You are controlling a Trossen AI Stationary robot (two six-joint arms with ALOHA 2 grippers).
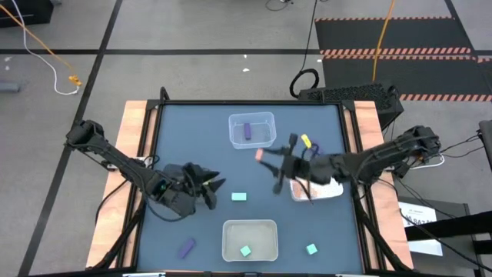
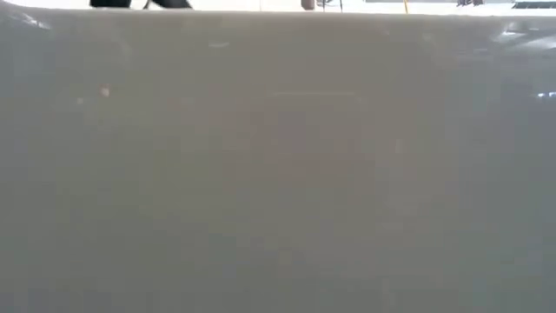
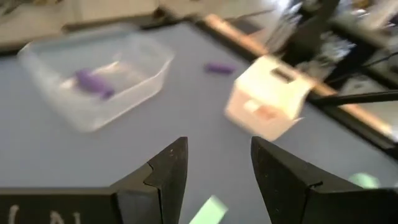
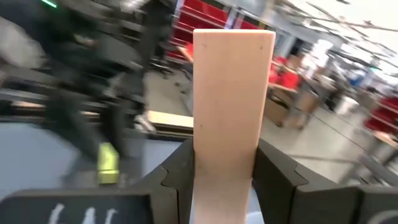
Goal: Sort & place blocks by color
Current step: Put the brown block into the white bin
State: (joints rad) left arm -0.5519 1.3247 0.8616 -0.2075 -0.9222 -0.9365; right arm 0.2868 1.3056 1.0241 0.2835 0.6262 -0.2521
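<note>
My right gripper [image 1: 268, 160] is over the table's middle, shut on a salmon bar [image 4: 231, 99]. My left gripper [image 3: 217, 168] is open at the left middle [image 1: 216, 185], its fingers pointing toward a teal block [image 1: 239, 197] that lies on the table just ahead of them [image 3: 208, 211]. A purple block [image 1: 248, 131] lies in the far clear tray [image 1: 233, 123]. A teal block [image 1: 245, 251] lies in the near clear tray [image 1: 227, 231]. Salmon blocks [image 3: 264, 112] lie in the white tray [image 3: 249, 78]. A yellow-green block [image 1: 305, 141] lies behind the right gripper. My right gripper pinches the salmon bar by its two long sides [image 4: 202, 155] between its two fingers. The fingers come level from the table's right. The bar's free end [image 4: 233, 37] stands out past the fingertips, and in the high view the bar [image 1: 261, 155] shows clear of the table.
Loose on the table: a purple block [image 1: 186, 247] at near left, a teal block [image 1: 311, 249] at near right, a purple bar [image 3: 217, 68] near the white tray [image 1: 332, 190]. The low view is filled by a blank grey-white surface [image 2: 278, 174].
</note>
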